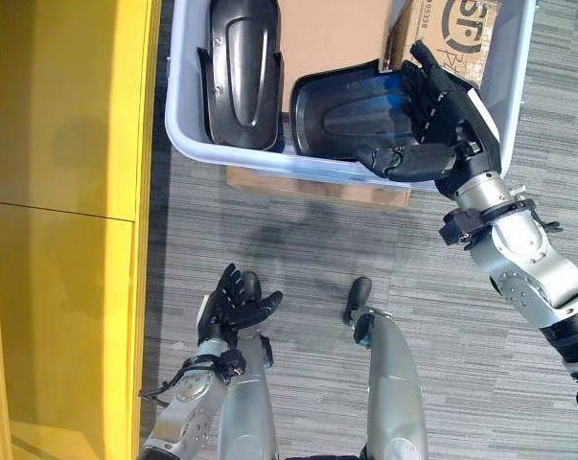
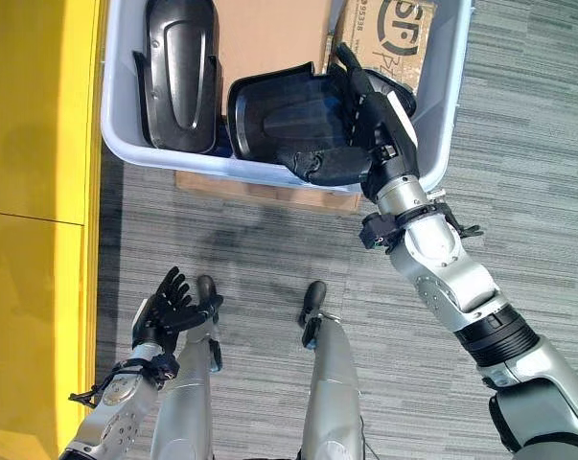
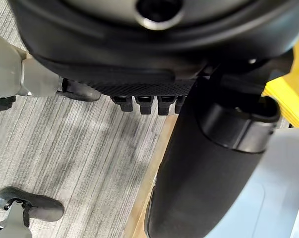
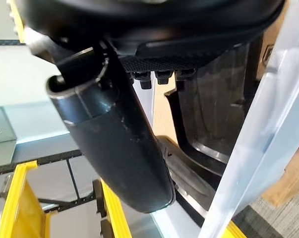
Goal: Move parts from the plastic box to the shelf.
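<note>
A pale plastic box stands on the floor ahead with two black moulded parts in it. The long part lies at its left. The wider part lies against the near wall, and my right hand is above it: fingers spread over its right side, thumb curled above its near edge. In the right wrist view this part stands just past the fingers. My left hand hangs low over the carpet near the shelf, fingers straight, nothing in it.
The yellow shelf runs down the whole left side. In the box's far right corner sits a cardboard carton, and brown cardboard lines the bottom. A wooden board sticks out under the box. Grey carpet lies between box and me.
</note>
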Available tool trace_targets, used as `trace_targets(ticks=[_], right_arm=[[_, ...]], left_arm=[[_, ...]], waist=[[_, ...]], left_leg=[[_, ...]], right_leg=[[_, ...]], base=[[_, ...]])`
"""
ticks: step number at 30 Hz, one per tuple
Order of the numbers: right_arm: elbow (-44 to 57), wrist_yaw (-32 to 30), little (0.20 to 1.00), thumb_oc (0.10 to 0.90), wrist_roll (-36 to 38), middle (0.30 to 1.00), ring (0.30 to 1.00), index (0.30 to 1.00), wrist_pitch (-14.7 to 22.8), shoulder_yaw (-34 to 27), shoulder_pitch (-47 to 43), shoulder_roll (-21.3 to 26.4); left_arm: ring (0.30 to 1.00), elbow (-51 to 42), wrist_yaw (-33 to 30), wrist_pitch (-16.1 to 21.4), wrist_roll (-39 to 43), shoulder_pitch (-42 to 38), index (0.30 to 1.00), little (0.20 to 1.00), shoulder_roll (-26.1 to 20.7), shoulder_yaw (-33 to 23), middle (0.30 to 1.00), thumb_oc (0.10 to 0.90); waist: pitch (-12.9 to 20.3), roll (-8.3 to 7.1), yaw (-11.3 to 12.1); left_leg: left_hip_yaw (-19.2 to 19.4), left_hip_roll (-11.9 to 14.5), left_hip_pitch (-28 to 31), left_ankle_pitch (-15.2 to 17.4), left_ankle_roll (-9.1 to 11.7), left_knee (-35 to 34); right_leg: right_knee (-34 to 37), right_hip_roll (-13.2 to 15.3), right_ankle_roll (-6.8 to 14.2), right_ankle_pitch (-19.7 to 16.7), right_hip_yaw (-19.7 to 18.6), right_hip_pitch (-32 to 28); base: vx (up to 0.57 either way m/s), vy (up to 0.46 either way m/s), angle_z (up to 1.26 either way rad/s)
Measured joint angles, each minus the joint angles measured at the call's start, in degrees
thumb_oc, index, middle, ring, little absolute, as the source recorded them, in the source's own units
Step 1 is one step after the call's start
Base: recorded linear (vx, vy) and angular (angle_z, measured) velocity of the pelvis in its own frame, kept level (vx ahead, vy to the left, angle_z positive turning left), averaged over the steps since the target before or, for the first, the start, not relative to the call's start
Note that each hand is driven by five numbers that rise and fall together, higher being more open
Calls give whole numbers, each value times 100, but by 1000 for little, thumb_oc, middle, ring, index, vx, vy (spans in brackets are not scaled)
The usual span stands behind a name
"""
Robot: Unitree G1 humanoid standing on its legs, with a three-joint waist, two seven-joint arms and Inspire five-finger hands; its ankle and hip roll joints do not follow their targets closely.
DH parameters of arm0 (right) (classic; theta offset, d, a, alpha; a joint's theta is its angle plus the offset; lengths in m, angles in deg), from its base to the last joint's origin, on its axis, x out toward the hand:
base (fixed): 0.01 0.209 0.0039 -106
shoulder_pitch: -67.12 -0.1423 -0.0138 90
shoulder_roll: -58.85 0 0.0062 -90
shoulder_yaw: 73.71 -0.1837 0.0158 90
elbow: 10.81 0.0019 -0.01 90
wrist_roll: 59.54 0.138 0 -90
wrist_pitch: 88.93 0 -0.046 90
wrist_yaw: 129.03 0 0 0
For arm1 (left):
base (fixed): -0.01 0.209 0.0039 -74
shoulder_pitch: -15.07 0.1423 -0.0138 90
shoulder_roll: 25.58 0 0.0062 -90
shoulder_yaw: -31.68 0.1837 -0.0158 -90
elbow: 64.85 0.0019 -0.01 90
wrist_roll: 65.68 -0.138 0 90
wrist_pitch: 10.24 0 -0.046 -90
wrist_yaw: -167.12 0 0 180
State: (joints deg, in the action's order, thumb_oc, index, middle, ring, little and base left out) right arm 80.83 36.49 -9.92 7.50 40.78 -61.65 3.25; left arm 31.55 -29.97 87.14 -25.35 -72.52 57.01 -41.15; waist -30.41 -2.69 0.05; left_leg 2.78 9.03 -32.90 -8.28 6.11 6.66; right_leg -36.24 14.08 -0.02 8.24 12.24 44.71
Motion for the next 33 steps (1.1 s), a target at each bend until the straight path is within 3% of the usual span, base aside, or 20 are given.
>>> trace_targets(ticks=[12, 14, 23, 29, 33], right_arm=[[-555, -426, 1000, 900, 112, 1000, 1000, 1000, 18, -325, 51, -201], [-934, -526, 1000, 900, 109, 1000, 1000, 1000, 51, -519, -2, -493], [-1422, -810, 1000, 900, 113, 1000, 1000, 1000, 54, -551, -184, -929], [-2299, -914, 1000, 900, 242, 1000, 1000, 1000, 68, -549, -835, -1312], [-3714, -1025, 1000, 900, 264, 1000, 1000, 1000, 146, -559, -2034, -1682]], left_arm=[[1000, -5, -25, -51, 116, 5, 1000, 1000, 0, 112, 1000, 900], [1000, -3, -31, -76, 223, 7, 1000, 1000, 4, 124, 1000, 900], [1000, 0, -105, -81, 412, 18, 1000, 1000, 9, 130, 1000, 900], [1000, 28, -107, -79, 445, 22, 1000, 1000, 7, 233, 1000, 900], [1000, 43, -105, -73, 462, 14, 1000, 1000, 16, 343, 1000, 900]], waist=[[3, -6, 3], [4, -7, 9], [4, -7, 15], [5, -5, 32], [7, 0, 25]], left_leg=[[-8, -2, 8, -1, 2, 31], [-9, -2, 2, -1, 2, 32], [-1, -2, -5, 1, 1, 15], [-1, -5, -12, 0, 1, 17], [14, -7, -16, -7, 12, 23]], right_leg=[[-18, 5, -2, -2, -2, -17], [-11, 4, -2, -2, -2, -11], [2, -1, -2, -2, -6, 0], [9, -1, 0, 0, -9, 11], [3, -6, 3, -4, -41, 38]], base=[[0, 0, 0], [0, 0, 0], [0, 0, 0], [0, 0, 0], [0, 0, 0]])
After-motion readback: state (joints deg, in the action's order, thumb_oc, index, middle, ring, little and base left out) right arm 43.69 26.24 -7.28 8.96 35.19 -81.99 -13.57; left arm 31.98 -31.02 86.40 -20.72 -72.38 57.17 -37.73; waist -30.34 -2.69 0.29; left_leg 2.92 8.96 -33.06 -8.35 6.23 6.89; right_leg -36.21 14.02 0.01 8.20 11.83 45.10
